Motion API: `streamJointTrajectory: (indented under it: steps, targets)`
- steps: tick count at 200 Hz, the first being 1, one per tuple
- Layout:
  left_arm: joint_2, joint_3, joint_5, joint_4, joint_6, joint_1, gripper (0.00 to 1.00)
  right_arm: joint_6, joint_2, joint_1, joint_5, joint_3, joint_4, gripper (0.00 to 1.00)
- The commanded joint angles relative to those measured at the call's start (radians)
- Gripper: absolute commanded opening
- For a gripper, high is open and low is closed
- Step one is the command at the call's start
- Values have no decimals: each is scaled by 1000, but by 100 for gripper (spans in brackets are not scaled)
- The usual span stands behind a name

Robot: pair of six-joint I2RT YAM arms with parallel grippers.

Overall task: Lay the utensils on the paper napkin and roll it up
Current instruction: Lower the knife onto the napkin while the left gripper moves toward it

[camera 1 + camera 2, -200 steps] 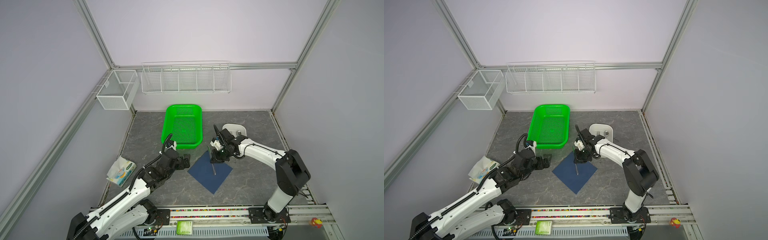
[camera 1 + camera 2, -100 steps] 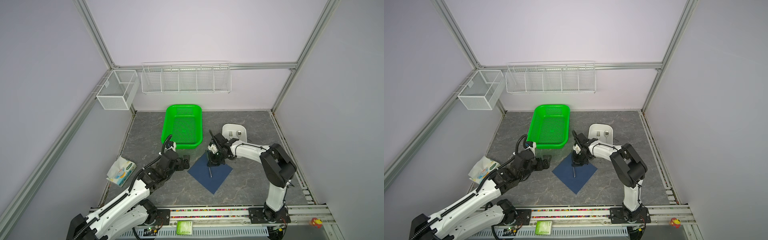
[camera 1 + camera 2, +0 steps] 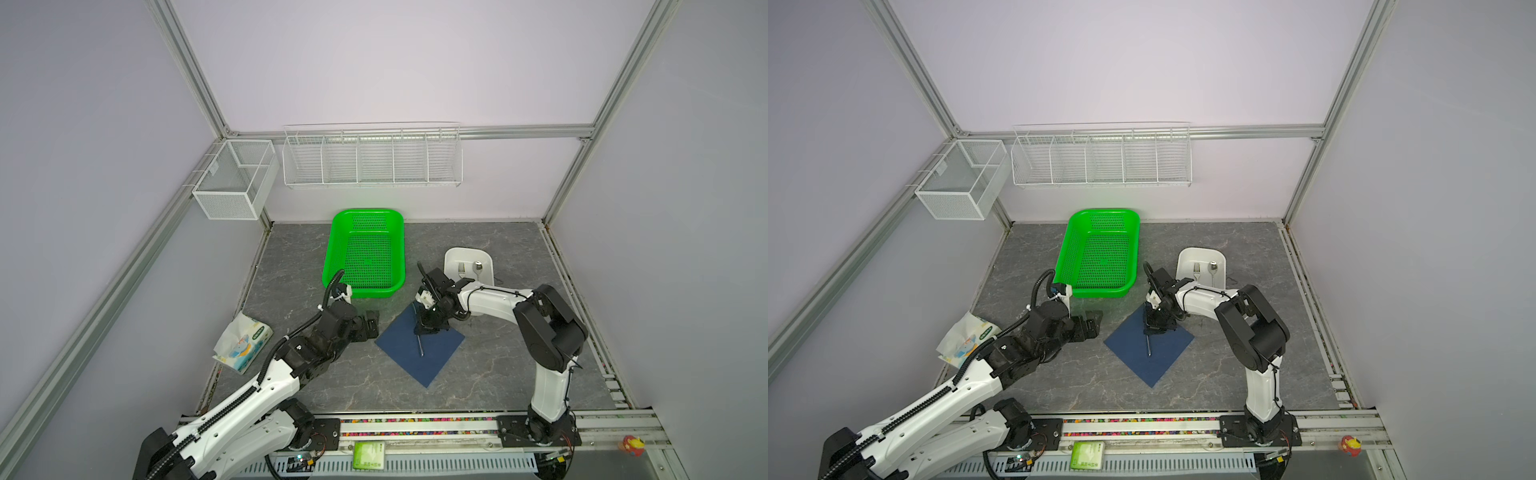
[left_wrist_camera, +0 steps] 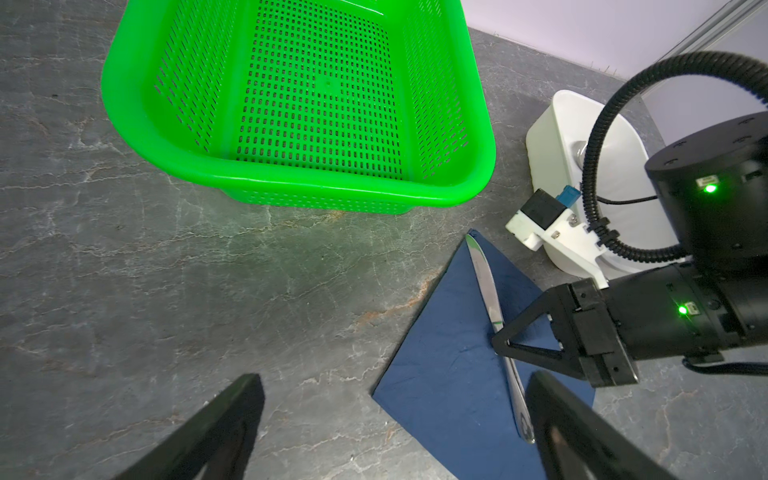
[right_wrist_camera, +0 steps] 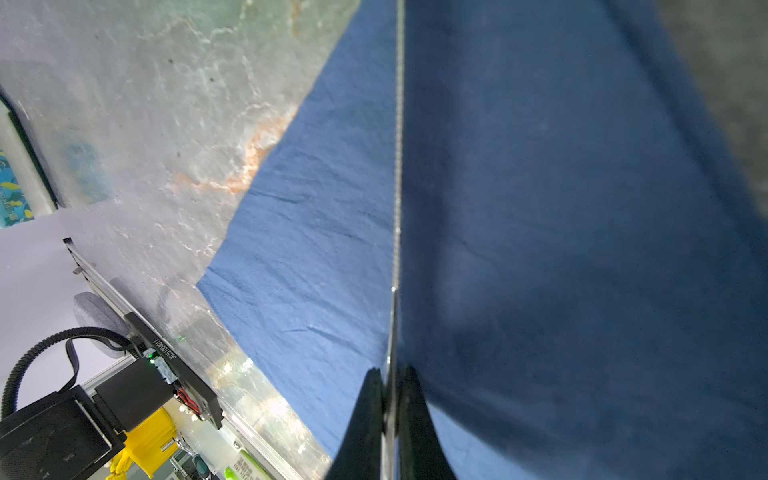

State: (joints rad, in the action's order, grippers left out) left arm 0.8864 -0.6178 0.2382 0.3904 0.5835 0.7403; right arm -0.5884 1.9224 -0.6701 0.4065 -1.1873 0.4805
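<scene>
The workspace is enclosed by three plain, pale lilac walls: a back wall (image 3: 395, 62), a left wall (image 3: 83, 187) and a right wall (image 3: 698, 208). The corners are framed by silver aluminium posts (image 3: 190, 68), and a horizontal aluminium bar (image 3: 519, 131) is run along the back wall. A white wire rack (image 3: 372, 166) of five compartments is hung there. A white mesh basket (image 3: 232, 183) is fixed at the left wall. The floor (image 3: 498, 374) is formed by a grey marbled slab, seen veined in white and faint orange in the left wrist view. Everything is lit softly and evenly.
</scene>
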Motion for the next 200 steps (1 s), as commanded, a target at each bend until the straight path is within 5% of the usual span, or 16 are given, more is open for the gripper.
streamJointTrajectory:
  steps: [1,63,117,200]
  targets:
    - [-3,9,1,0,9,-4,99,-20,-36,2,-6,3,-8,8]
    - [-4,12,-2,1,9,-4,99,-32,-17,0,-29,23,-10,9]
    - [9,4,-5,-2,7,-4,99,-27,-28,-3,-65,22,15,21]
    - [10,4,-9,-4,9,-4,99,-16,-27,-13,-107,-7,52,21]
